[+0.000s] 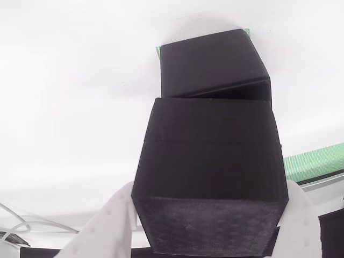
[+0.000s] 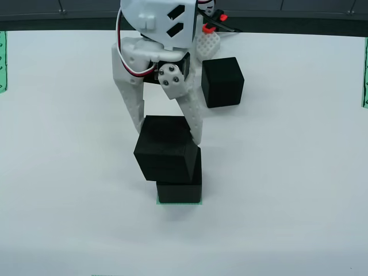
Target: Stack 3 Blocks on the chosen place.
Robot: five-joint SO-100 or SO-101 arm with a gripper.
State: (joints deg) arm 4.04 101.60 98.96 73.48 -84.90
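Note:
My gripper is shut on a black block, its white fingers on the block's two sides. The held block sits turned and shifted left over a second black block, which rests on the chosen place, a green striped patch. I cannot tell whether the two blocks touch. A third block lies on the table to the right of the gripper. In the wrist view, the gripper holds the seamed block in front of the lower block, with green patch corners peeking out.
The table is white. Similar green striped patches lie at the left edge and right edge; one shows at the right of the wrist view. A dark strip runs along the table's far edge, behind the arm body.

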